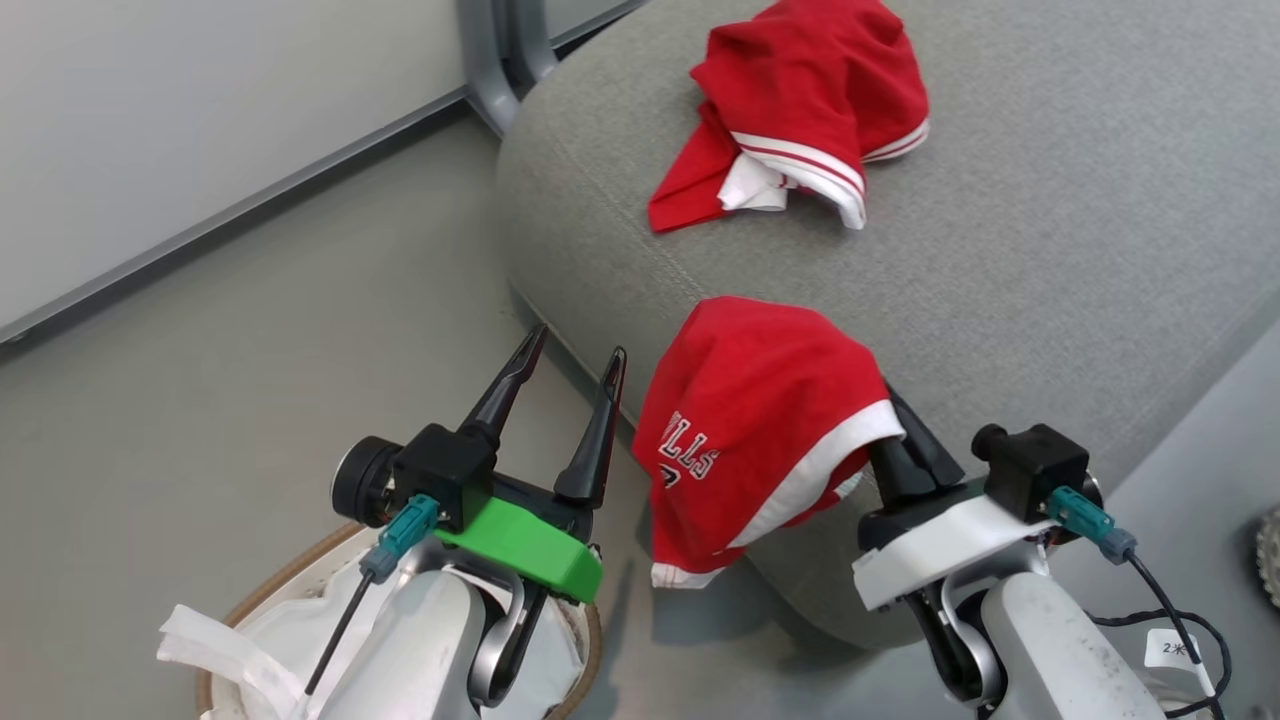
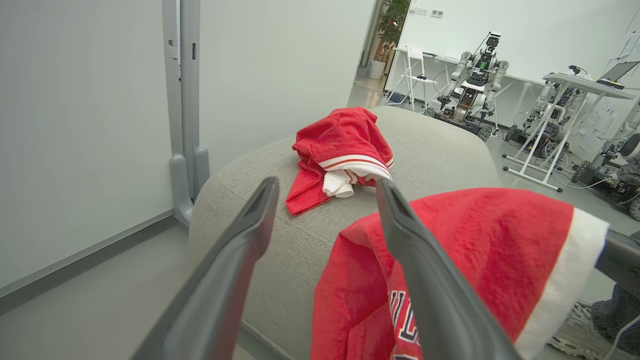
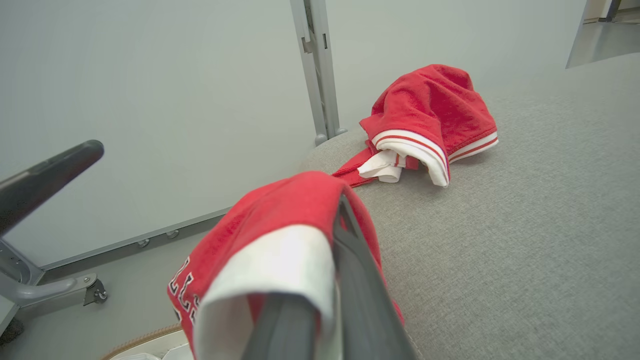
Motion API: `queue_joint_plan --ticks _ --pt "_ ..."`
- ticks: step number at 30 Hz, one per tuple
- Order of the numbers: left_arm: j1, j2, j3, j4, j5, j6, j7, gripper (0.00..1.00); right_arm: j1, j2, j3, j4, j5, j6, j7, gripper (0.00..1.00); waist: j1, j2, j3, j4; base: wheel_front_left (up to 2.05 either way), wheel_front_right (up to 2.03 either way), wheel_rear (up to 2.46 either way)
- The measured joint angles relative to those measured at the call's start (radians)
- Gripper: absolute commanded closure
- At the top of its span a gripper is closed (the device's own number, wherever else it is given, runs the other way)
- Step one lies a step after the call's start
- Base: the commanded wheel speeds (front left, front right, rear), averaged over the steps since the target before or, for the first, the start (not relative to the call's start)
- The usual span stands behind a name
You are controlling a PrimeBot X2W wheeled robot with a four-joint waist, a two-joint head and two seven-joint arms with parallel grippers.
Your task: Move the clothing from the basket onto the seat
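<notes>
One red garment (image 1: 800,100) with white striped hems lies crumpled on the grey seat (image 1: 1050,250), also seen as a red garment (image 2: 340,145) from my left wrist. A second red garment (image 1: 760,420) with white lettering drapes over my right gripper (image 1: 905,440), which is shut on it. It hangs over the seat's rounded front edge, and its cloth hides the fingertips. My left gripper (image 1: 579,341) stands open and empty just left of that garment, above the floor. The basket (image 1: 260,590), with its white liner, sits below my left arm.
A pale wall panel and a grey metal post (image 1: 500,60) stand behind the seat's left end. Other robots and white tables (image 2: 470,85) fill the room beyond. A person's foot (image 2: 575,320) is at the seat's right. A black cable (image 1: 1180,620) trails by my right arm.
</notes>
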Motion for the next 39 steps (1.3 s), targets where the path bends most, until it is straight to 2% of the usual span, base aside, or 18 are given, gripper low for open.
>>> queue_joint_plan --ticks 6,16,24,30,39 --pt "-0.002 0.008 -0.016 0.006 0.002 0.0 0.0 0.0 -0.083 -0.011 -0.047 -0.008 -0.064 0.0 0.0 1.0 0.0 0.0 0.037 -0.033 0.0 0.0 0.0" --pt "-0.036 0.031 -0.04 0.016 0.004 0.0 0.0 0.0 -0.433 -0.219 -0.164 -0.067 -0.145 0.0 0.0 1.0 0.0001 0.0 0.134 -0.002 0.0 0.0 0.0" --pt "-0.101 0.043 -0.064 0.013 0.012 0.0 0.0 0.0 -0.675 -0.346 -0.29 0.006 -0.236 0.0 0.0 1.0 0.0001 0.0 0.227 0.054 0.0 0.0 0.0" --pt "-0.141 0.051 -0.077 0.013 0.016 0.0 0.0 0.0 -0.732 -0.36 -0.348 0.151 -0.31 0.0 0.0 1.0 0.0002 0.0 0.303 0.103 0.0 0.0 0.0" --pt "-0.174 0.054 -0.067 0.012 0.021 0.0 0.0 0.0 -0.645 -0.278 -0.388 0.361 -0.367 0.0 0.0 1.0 0.0002 0.0 0.394 0.189 0.0 0.0 0.0"
